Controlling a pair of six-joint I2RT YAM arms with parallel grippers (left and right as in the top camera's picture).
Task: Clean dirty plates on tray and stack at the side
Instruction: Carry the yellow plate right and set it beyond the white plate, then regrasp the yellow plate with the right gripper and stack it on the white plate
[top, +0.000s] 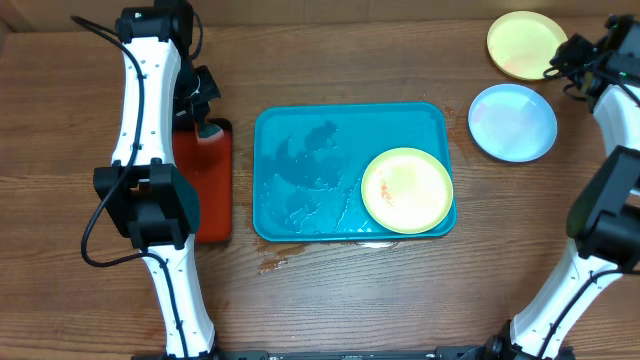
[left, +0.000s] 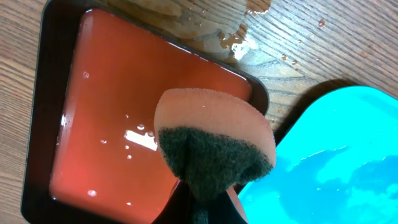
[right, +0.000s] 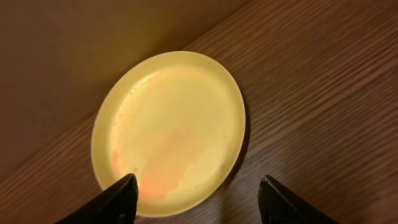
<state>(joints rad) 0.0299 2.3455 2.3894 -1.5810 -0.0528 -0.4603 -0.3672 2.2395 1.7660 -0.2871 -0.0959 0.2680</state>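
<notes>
The teal tray (top: 300, 160) lies mid-table, wet, with a pale yellow-green plate (top: 407, 190) bearing orange smears at its right end. A light blue plate (top: 512, 122) sits on the table right of the tray. A second yellow-green plate (top: 525, 43) with an orange smear lies at the far right back; it also shows in the right wrist view (right: 168, 130). My right gripper (right: 199, 193) is open just above this plate's near edge. My left gripper (left: 205, 208) is shut on a sponge (left: 214, 146), pink with a dark green scrub face, over the red tray's right edge.
A red tray with black rim (left: 124, 112) holds liquid left of the teal tray (left: 329, 162); it also shows overhead (top: 205, 185). Water drops lie on the wood (left: 239, 40) between the trays and at the teal tray's front (top: 275, 265).
</notes>
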